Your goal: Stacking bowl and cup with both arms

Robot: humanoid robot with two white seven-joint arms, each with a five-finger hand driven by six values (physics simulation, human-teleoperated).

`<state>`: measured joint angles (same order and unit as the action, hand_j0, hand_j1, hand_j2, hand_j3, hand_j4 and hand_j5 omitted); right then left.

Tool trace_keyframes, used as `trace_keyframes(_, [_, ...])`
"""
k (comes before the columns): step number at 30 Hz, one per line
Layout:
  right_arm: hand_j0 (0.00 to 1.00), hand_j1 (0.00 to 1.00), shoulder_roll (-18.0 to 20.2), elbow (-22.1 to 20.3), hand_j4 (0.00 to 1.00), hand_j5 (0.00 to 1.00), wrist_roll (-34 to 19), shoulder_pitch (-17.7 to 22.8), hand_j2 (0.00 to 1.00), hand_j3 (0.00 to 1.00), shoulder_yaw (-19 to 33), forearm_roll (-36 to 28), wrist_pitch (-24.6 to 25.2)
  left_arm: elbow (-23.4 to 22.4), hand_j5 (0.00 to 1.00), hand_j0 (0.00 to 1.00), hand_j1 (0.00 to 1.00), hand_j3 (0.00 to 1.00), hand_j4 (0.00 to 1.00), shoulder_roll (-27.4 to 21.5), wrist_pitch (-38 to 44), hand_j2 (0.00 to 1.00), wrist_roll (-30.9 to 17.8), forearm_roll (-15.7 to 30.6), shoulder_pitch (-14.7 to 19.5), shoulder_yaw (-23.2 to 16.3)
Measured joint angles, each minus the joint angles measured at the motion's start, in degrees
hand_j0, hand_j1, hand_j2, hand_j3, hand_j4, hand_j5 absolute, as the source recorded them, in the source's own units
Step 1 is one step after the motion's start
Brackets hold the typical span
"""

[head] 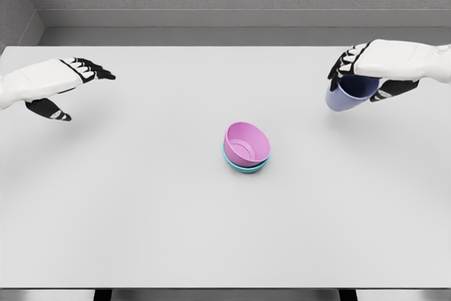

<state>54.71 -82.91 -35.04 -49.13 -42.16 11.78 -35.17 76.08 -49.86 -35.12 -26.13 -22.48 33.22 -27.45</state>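
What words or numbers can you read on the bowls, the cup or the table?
None. No words, numbers, labels or signs show anywhere in the head view.
The pink bowl is plain, and so is the teal bowl under it.
The blue cup in the right hand is plain.
The white table and the left hand carry no marks either.

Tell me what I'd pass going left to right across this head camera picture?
Left robot hand, open and empty → pink bowl nested in a teal bowl at the middle of the white table → right robot hand gripping a blue cup roughly upright.
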Motion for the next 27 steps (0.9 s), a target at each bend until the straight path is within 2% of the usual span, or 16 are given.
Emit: trace_keyframes(27, [0.61, 0.61, -1.68, -11.19, 0.61, 0.61, -0.01, 0.62, 0.61, 0.61, 1.49, 0.07, -0.02, 0.06, 1.00, 1.00, 1.00, 1.00, 1.00, 0.00, 0.00, 1.00, 0.00, -0.01, 0.00, -0.03])
